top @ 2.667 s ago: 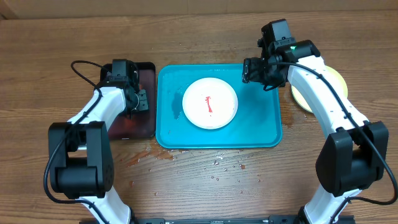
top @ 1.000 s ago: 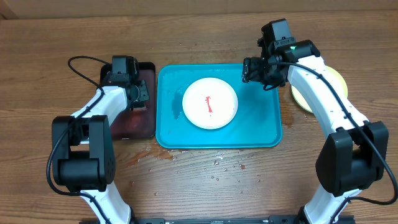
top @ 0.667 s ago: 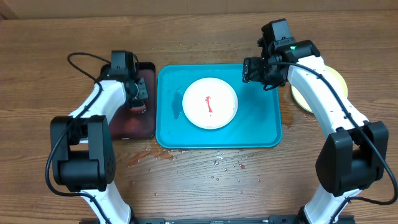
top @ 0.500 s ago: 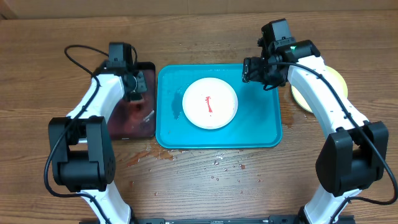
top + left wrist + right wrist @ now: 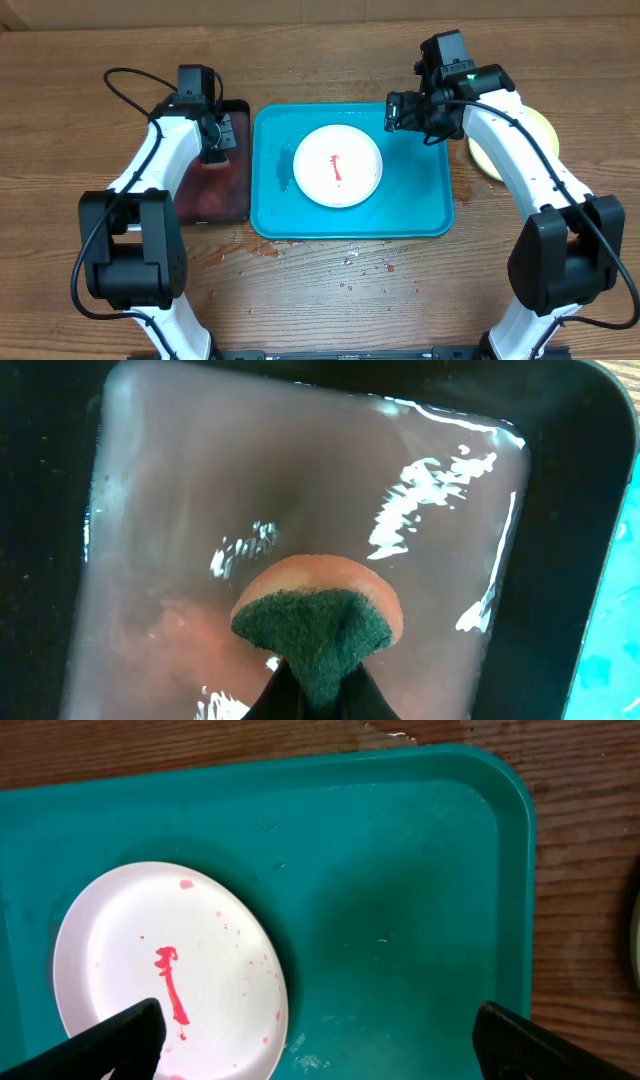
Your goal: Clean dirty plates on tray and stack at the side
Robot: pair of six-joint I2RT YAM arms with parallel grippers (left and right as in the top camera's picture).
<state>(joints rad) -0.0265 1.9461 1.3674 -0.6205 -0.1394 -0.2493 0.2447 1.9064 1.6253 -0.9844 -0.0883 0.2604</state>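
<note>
We are pinching the sponge in the left gripper. Its jaws are clamped tight on the green scouring side, so the orange body is bulging out past the fingertips. We are holding it over the black tray, with the reddish water lying glossy directly beneath it. This is most likely so that it is soaking or dripping there rather than over the table; whether the sponge is touching the water we cannot tell. The right gripper is standing wide open with nothing between its fingers, hovering above the bare back-right part of the turquoise tray. We judge this is leaving it ready to steady or lift a plate.

The white plate, carrying a red sauce streak, is lying in the middle of the turquoise tray. It is sitting well apart from the sponge, off to the left gripper's right, beyond both trays' adjoining rims. From the right gripper it is lying near, to its left and a little toward the robot. A pale yellow plate is resting on the table on the right gripper's far side, outside the tray and partly hidden from above.
</note>
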